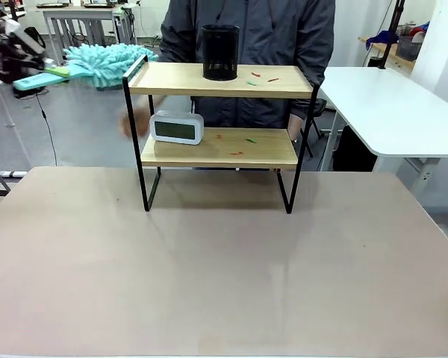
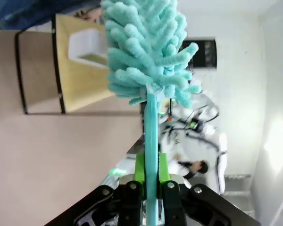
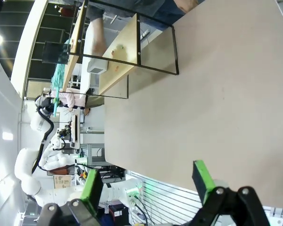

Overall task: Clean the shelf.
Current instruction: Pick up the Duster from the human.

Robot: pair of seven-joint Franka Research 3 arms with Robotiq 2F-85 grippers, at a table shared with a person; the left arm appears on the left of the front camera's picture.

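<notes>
1. left wrist view: the duster's [image 2: 148, 52] fluffy teal head hides a good part of the shelf [image 2: 82, 84], and the handle's end is cut off below my fingers.
2. front view: my left arm is a dark blur left of the shelf, so i cannot read its fingers there. the person's hand [image 1: 125, 123] behind the shelf's lower left corner is smeared too.
3. the left gripper [image 2: 151, 169] is clamped tight on the duster handle, green pads pressed on both sides. the arm comes in level with the shelf's top board, and the handle points toward the shelf.
4. the right gripper [image 3: 147, 182] stands wide apart, holding nothing, well back from the shelf and above the table [image 3: 217, 94].
5. the shelf stands on the table in front of the person. the duster head sits at the left end of its top board and overlaps the frame corner. i cannot tell whether they touch.
6. on the shelf: a black mesh cup [image 1: 220, 52] and small red and green scraps [image 1: 261, 77] on the top board, and a white clock [image 1: 177, 127] on the lower board.
</notes>
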